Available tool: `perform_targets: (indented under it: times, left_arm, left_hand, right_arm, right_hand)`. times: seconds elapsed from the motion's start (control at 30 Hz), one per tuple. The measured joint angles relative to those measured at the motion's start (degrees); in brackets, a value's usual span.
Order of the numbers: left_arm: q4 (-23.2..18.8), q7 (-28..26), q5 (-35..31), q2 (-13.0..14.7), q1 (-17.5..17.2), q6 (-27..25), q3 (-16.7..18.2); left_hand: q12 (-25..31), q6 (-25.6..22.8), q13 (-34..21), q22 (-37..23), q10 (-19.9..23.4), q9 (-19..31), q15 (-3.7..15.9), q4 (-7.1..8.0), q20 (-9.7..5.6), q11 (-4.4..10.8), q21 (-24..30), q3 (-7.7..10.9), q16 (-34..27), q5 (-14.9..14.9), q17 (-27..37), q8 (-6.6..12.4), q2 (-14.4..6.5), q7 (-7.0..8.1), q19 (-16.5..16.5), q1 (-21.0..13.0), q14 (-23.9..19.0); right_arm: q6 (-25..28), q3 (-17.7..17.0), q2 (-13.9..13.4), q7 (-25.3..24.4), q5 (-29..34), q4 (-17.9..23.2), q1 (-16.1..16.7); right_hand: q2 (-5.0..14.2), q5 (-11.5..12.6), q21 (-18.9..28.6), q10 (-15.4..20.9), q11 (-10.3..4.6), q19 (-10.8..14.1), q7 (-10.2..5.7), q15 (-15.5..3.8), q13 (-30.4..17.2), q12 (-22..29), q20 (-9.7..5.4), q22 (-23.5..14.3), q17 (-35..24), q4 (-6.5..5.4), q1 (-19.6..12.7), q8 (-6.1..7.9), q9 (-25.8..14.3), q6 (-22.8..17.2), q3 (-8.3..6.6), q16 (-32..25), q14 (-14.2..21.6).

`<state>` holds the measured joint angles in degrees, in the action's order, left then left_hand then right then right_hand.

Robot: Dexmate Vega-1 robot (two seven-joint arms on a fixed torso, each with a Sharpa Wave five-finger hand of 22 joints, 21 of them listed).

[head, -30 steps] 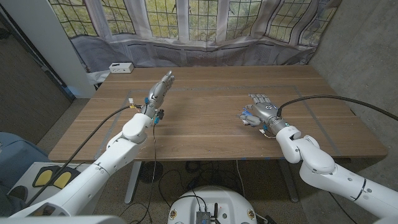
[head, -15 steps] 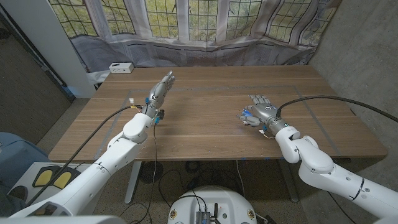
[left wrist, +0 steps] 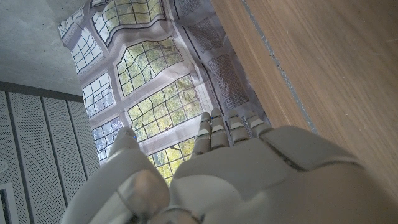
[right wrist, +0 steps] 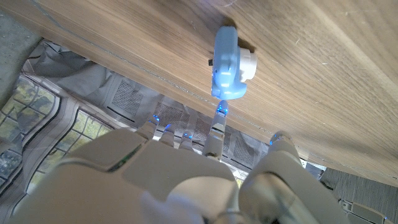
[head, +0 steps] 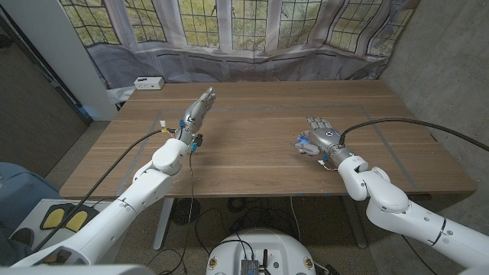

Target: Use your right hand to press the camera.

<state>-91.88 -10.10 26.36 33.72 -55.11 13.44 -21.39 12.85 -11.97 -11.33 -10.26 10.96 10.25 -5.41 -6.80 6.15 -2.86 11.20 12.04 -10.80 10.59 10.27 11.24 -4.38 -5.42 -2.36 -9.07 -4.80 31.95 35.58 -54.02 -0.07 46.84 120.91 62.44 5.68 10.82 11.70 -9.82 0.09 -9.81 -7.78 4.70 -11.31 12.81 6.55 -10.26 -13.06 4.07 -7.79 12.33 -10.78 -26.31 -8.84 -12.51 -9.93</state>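
Observation:
A small blue toy camera (head: 302, 143) with a white lens lies on the wooden table (head: 252, 153), right of the middle. My right hand (head: 322, 134) hovers just to its right, fingers stretched out and holding nothing. In the right wrist view the camera (right wrist: 227, 63) lies just beyond my fingertips (right wrist: 218, 117), which catch a blue glow; I cannot tell whether they touch it. My left hand (head: 197, 111) hovers edge-down well above the table's left, fingers straight, nothing in it. The left wrist view shows the palm side of that hand (left wrist: 249, 174) against the window backdrop.
A white box (head: 148, 82) sits at the table's far left corner. A window-print curtain (head: 252, 65) hangs right behind the far edge. A black cable (head: 405, 120) arcs over the table's right side to my right arm. Thin tape lines (head: 164, 113) mark the tabletop.
My right hand has barely moved. The camera and my left hand have stayed where they were.

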Motion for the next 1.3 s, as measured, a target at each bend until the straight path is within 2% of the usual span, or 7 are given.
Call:
perform_targets:
  times: [0.57, 0.73, 1.3]
  left_arm:
    - [0.38, -0.06, -0.10, -0.21, 0.40, -0.15, -0.27]
    - [0.61, -0.05, -0.10, -0.35, 0.59, -0.16, -0.40]
    - [1.11, 0.27, -0.10, -0.60, 0.98, -0.18, -0.69]
  left_hand:
    - [0.00, -0.21, 0.00, 0.00, 0.00, 0.00, 0.00, 0.00, 0.00, 0.00, 0.00, 0.00, 0.00, 0.00, 0.00, 0.00, 0.00, -0.21, 0.00, 0.00, 0.00]
    - [0.00, -0.21, 0.00, 0.00, 0.00, 0.00, 0.00, 0.00, 0.19, 0.00, 0.00, 0.00, 0.00, 0.00, 0.00, 0.00, 0.00, -0.21, -0.19, 0.00, 0.00]
    - [0.00, -0.52, 0.00, 0.00, 0.11, 0.00, 0.00, 0.00, 0.19, 0.11, 0.00, 0.00, 0.00, 0.00, 0.00, 0.00, 0.00, 0.10, -0.19, 0.00, 0.00]
  right_arm:
    - [-0.20, -0.10, -0.38, -1.39, -1.06, -0.21, 0.18]
    - [-0.24, -0.16, -0.43, -1.81, -1.26, -0.16, 0.22]
    - [-0.23, -0.52, -0.66, -2.46, -1.62, -0.19, 0.37]
  right_hand:
    - [0.00, 0.00, 0.48, 0.00, 0.00, 0.00, 0.31, 0.00, 0.00, 0.34, 0.00, 0.00, 0.00, 0.00, 0.00, 0.00, 0.00, -0.31, 0.00, -0.22, 0.00]
    - [0.00, 0.00, 0.48, 0.00, 0.01, -0.01, 0.09, 0.00, 0.00, 0.43, 0.44, 0.00, 0.00, 0.00, 0.00, -0.36, 0.00, -0.08, 0.00, -0.44, 0.00]
    - [0.00, 0.00, 0.48, 0.00, 0.01, -0.01, -0.10, 0.00, 0.00, 0.55, 0.43, 0.00, 0.29, 0.24, 0.00, -0.36, 0.00, -0.71, -0.23, -0.44, 0.00]
